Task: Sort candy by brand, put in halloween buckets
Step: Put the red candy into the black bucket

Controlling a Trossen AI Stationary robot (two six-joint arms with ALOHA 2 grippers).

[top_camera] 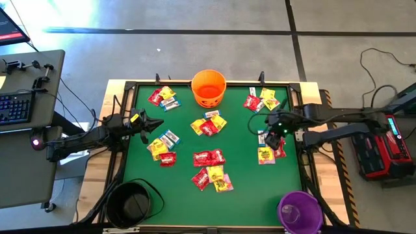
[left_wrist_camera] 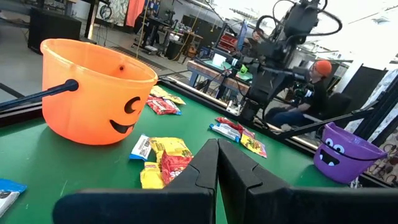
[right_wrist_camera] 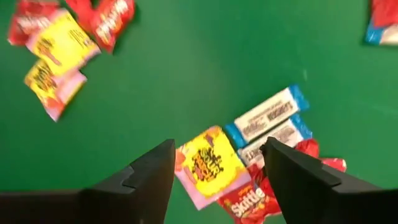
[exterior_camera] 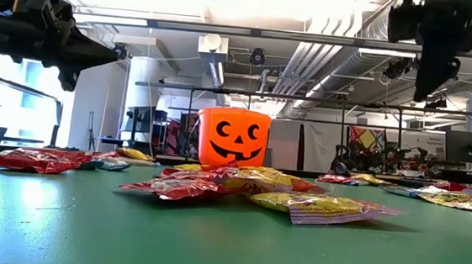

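Observation:
Candy packets in red, yellow and white-with-blue lie in clusters on the green table (top_camera: 182, 195). The orange bucket (top_camera: 208, 89) stands at the far edge, the black bucket (top_camera: 130, 203) at the near left corner and the purple bucket (top_camera: 300, 211) at the near right corner. My right gripper (right_wrist_camera: 217, 146) hangs open, pointing down over a yellow packet (right_wrist_camera: 208, 163), two white-and-blue packets (right_wrist_camera: 267, 121) and a red packet (right_wrist_camera: 249, 202) near the table's right side, touching nothing. My left gripper (left_wrist_camera: 214, 152) is shut and level above the table's left side (top_camera: 153, 123).
More candy lies around the table's middle (top_camera: 209, 170) and in the far corners (top_camera: 162, 97) (top_camera: 262, 99). A desk with a keyboard (top_camera: 16, 107) stands to the left, a red device (top_camera: 380, 146) to the right. A person (left_wrist_camera: 320, 81) sits beyond the table.

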